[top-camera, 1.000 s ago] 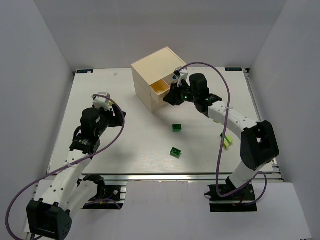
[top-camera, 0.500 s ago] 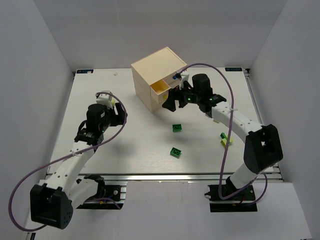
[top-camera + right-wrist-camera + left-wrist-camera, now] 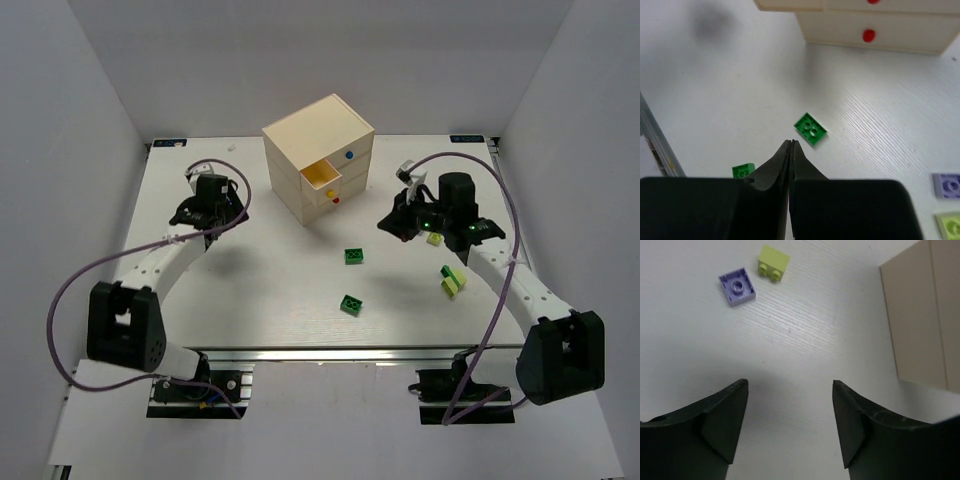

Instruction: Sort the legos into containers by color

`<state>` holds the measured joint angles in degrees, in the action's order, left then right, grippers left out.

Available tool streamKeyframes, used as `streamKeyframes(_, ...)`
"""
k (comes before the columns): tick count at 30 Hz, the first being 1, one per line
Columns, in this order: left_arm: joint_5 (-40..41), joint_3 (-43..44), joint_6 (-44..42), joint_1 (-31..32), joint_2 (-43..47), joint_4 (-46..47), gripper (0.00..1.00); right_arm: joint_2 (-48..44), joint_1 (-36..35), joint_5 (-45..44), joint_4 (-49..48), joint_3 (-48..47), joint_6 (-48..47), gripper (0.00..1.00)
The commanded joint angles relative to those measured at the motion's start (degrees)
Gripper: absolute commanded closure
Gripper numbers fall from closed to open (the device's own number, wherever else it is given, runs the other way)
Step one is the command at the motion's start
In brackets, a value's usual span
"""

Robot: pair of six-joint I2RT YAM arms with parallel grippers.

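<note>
The cream chest stands at the back centre with one drawer pulled open; it has a blue knob and a red knob. Two green bricks lie mid-table. My right gripper is shut and empty, right of the chest; in the right wrist view its tips hover just short of a green brick. My left gripper is open and empty over the far left. Ahead of it lie a pale purple brick and a yellow-green brick, both hidden in the top view.
More yellow-green and purple bricks lie under the right forearm, also in the right wrist view. The chest's side wall is to the right of the left gripper. The table's left edge is near the left arm.
The right gripper has pulled back from the open drawer, rightward and toward the near side. The left arm has reached out toward the far left. The drawer stays open.
</note>
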<state>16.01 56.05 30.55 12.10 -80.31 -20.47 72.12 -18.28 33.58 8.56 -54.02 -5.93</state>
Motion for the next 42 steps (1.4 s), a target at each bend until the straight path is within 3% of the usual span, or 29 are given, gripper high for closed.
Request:
streamKeyframes(1,4.5,6.7,4.9,-0.7,-5.5,-6.0,0.19,-1.4,4.8,3.2,0.0,-1.2,0.1,1.0)
streamKeyframes(5,9.3,14.0,4.9,-1.7,-12.4,-7.9,0.11,-4.6,8.4,7.3,0.1,-0.1,0.0,0.89)
streamKeyframes(9,10.4,19.1,5.0,-3.6,-19.7,-11.9,0.1,-6.1,10.8,8.8,-0.1,0.8,0.0,0.78)
streamKeyframes(27,6.5,27.3,5.8,-8.8,-34.2,-12.4,0.17,-5.2,17.6,16.2,0.5,1.3,0.7,0.76)
streamKeyframes(37,6.5,31.9,5.9,-9.9,-38.9,-13.7,0.3,-4.9,22.0,19.8,0.0,1.5,2.0,0.76)
streamKeyframes(40,6.5,30.8,6.2,-9.9,-37.7,-13.3,0.42,-4.7,22.7,20.4,0.0,1.5,1.9,0.76)
streamKeyframes(42,6.2,29.9,6.4,-9.9,-36.4,-13.2,0.57,-4.8,23.0,21.1,0.0,1.7,2.0,0.76)
